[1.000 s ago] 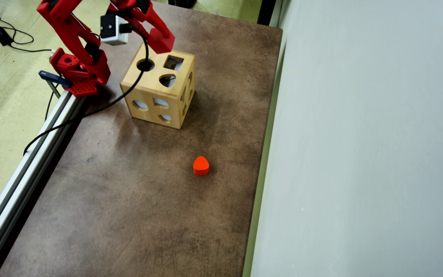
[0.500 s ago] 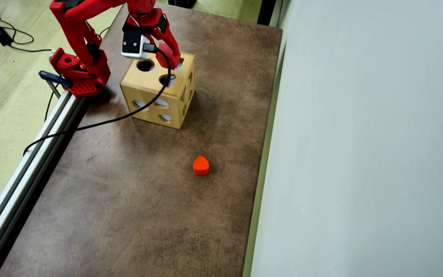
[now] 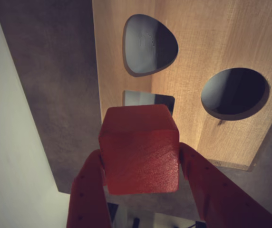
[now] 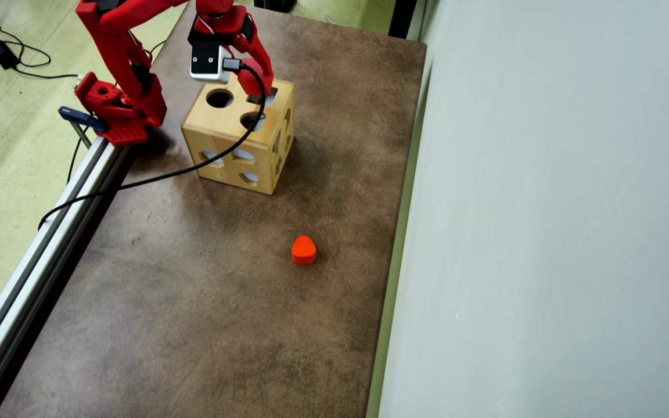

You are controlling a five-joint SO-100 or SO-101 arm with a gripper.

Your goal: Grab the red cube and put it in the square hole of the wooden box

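My red gripper (image 3: 140,156) is shut on the red cube (image 3: 140,149), one finger on each side of it. The cube hangs just above the top of the wooden box (image 3: 198,52), right over the square hole (image 3: 148,99), which it partly covers. The box top also has a rounded-triangle hole (image 3: 149,43) and a round hole (image 3: 234,92). In the overhead view the gripper (image 4: 251,86) is over the far edge of the box (image 4: 241,136); the cube there is hidden among the red fingers.
An orange rounded-triangle block (image 4: 303,250) lies on the brown table (image 4: 195,290), nearer than the box. A pale wall (image 4: 543,232) borders the table on the right. The arm's base (image 4: 119,110) and a metal rail (image 4: 38,255) line the left edge.
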